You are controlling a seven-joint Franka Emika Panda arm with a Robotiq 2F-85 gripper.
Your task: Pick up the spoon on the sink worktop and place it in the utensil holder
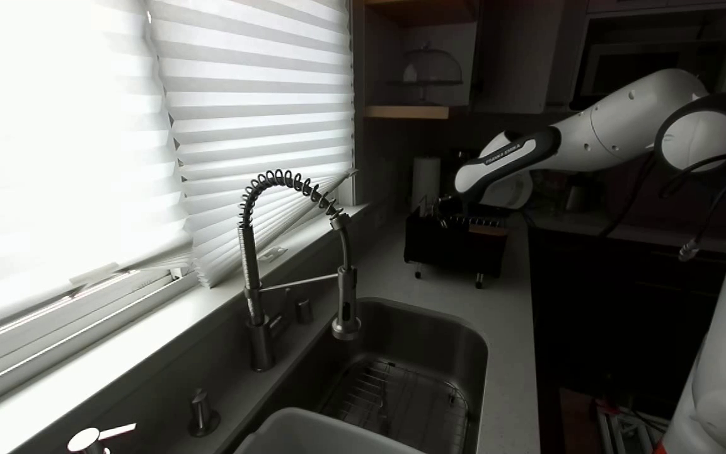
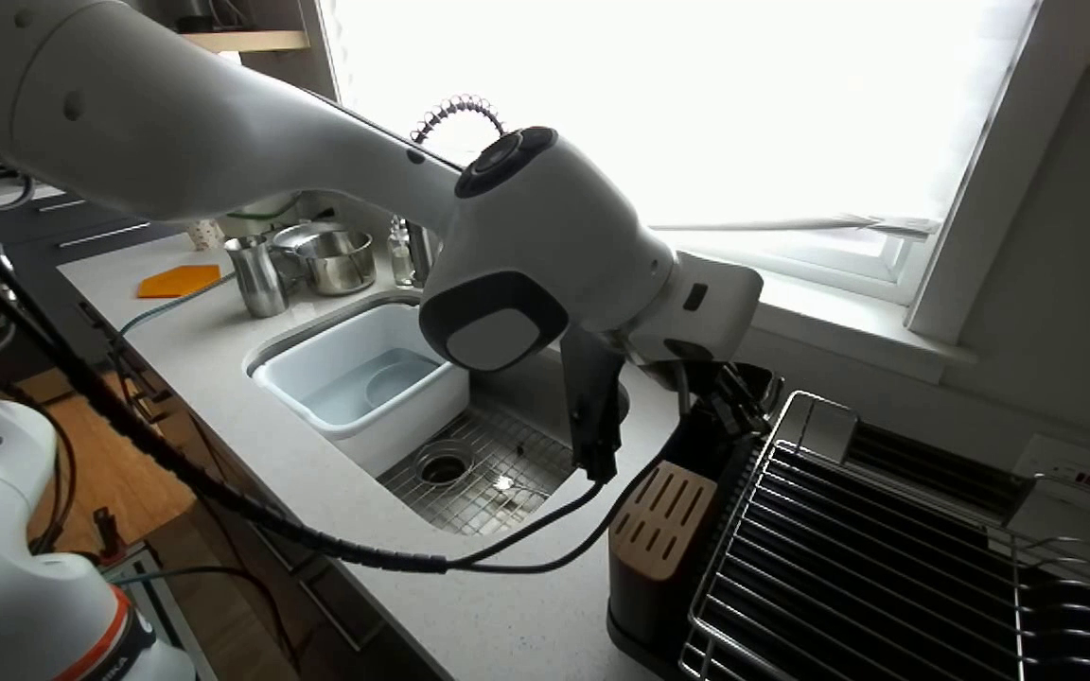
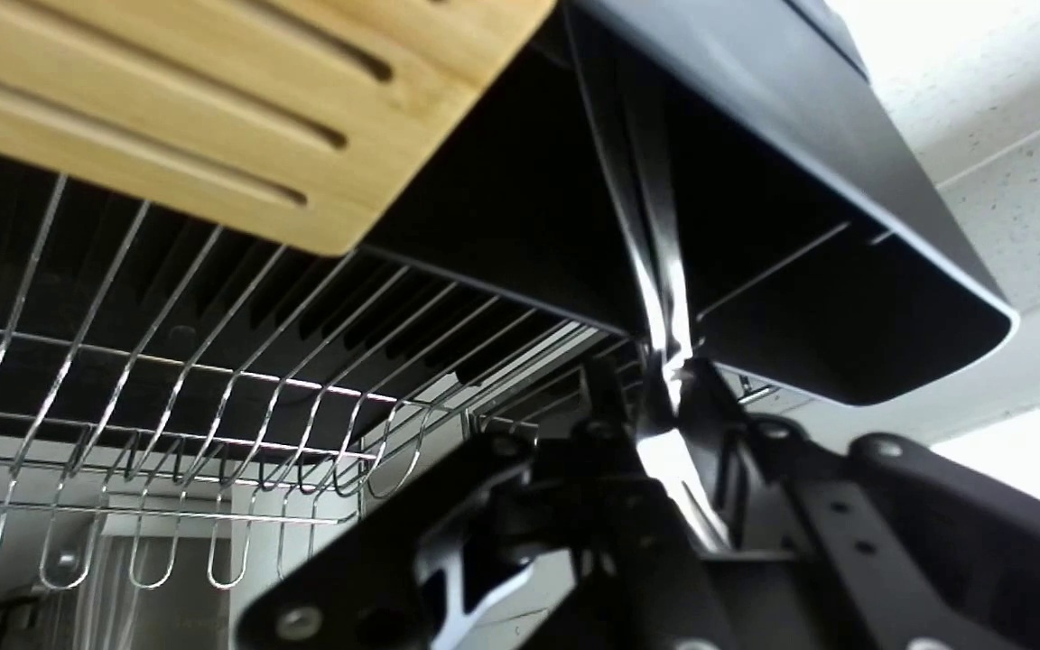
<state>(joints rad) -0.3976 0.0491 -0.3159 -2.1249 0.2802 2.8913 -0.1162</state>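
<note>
The utensil holder is a black open box; its wall (image 3: pixel 917 199) is close ahead in the wrist view, and it stands at the rack's end in an exterior view (image 2: pixel 635 605). My gripper (image 3: pixel 651 366) is at its mouth, fingers a little apart. A slim shiny utensil, seemingly the spoon (image 3: pixel 675 460), lies between the fingers and runs toward the holder. A gap shows between it and the left finger; it looks close to the right finger. Other metal utensils (image 3: pixel 619 181) are inside the holder. The gripper (image 2: pixel 739 402) is dark and partly hidden in an exterior view. The sink worktop (image 1: pixel 508 378) is pale.
A wooden slotted block (image 2: pixel 663 520) sits beside the holder's opening. A wire dish rack (image 2: pixel 848 567) adjoins it. The steel sink (image 1: pixel 464 334) holds a pale tub (image 2: pixel 403 435). The coiled tap (image 1: pixel 249 265) stands behind the sink. A cable (image 2: pixel 375 563) hangs from the arm.
</note>
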